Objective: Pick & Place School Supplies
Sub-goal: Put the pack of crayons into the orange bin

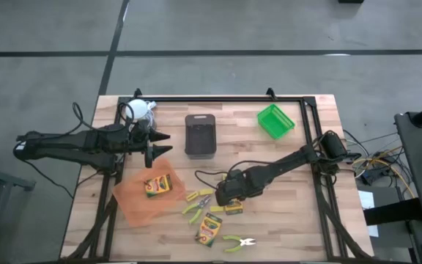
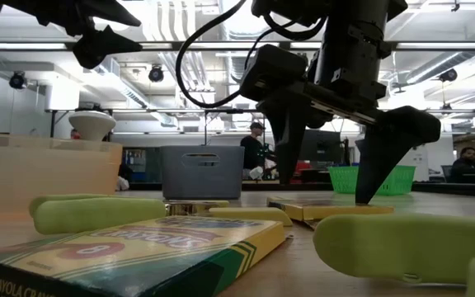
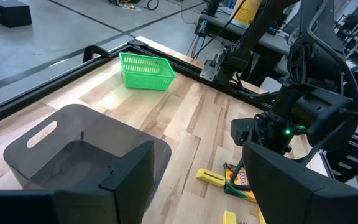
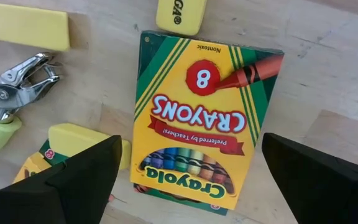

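Observation:
A yellow-green crayon box [image 4: 204, 118] lies flat on the wooden table, label up. My right gripper [image 4: 190, 146] is open and low over it, one finger on each long side, with a gap to the box on both sides; the low view [image 2: 330, 177] shows the fingers pointing down. A second crayon box [image 1: 209, 229] lies near the front edge and a third [image 1: 157, 185] lies in the orange tray [image 1: 134, 202]. Lime-handled tools [image 1: 196, 207] [image 1: 237, 242] and yellow blocks [image 4: 30, 26] [image 4: 79, 140] lie around. My left gripper [image 1: 160, 144] is open and empty above the tray's far side.
A dark grey bin [image 1: 200, 136] stands at the table's middle back, and a green basket [image 1: 275, 121] at the back right. A white-topped metal object [image 1: 139, 110] stands at the back left. A black frame [image 1: 218, 99] runs along the table's edges.

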